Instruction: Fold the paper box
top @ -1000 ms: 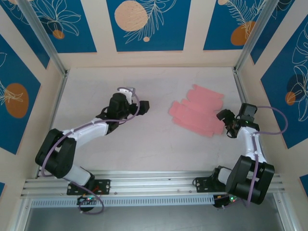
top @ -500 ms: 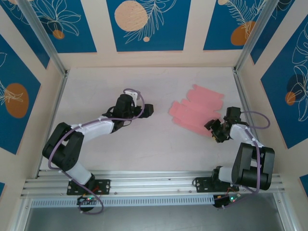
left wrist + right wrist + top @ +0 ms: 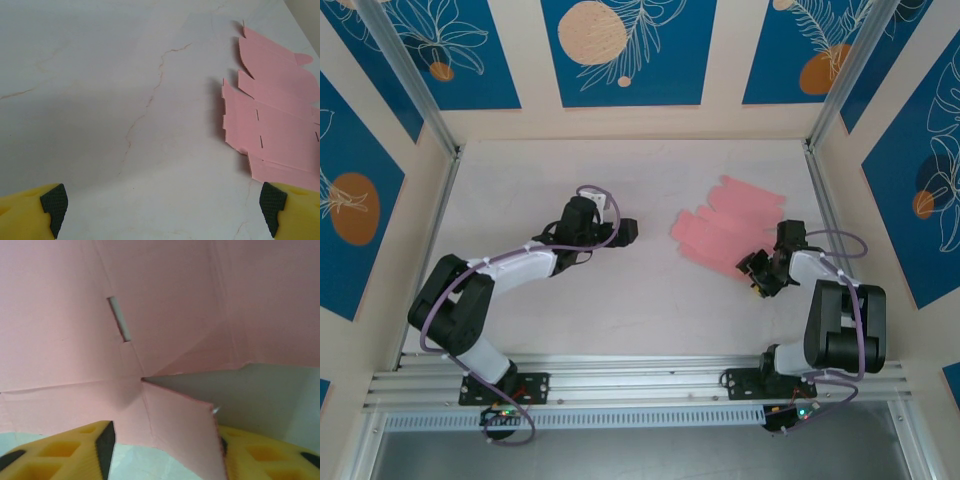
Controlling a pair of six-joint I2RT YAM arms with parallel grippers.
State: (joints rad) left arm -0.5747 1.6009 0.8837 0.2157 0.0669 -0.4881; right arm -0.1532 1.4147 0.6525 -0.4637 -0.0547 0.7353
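While left tool (image 3: 162, 207) gapes, right tool (image 3: 163, 442) straddles the paper box (image 3: 725, 235).

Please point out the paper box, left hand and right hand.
paper box (image 3: 723, 232), top view, middle of the pink sheet
left hand (image 3: 162, 207), left wrist view, midway between its fingertips
right hand (image 3: 165, 445), right wrist view, midway between fingertips

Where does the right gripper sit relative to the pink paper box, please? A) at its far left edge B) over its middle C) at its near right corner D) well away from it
C: the top view shows the right gripper at the near right corner of the paper box, and a flap lies between its fingers in the wrist view.
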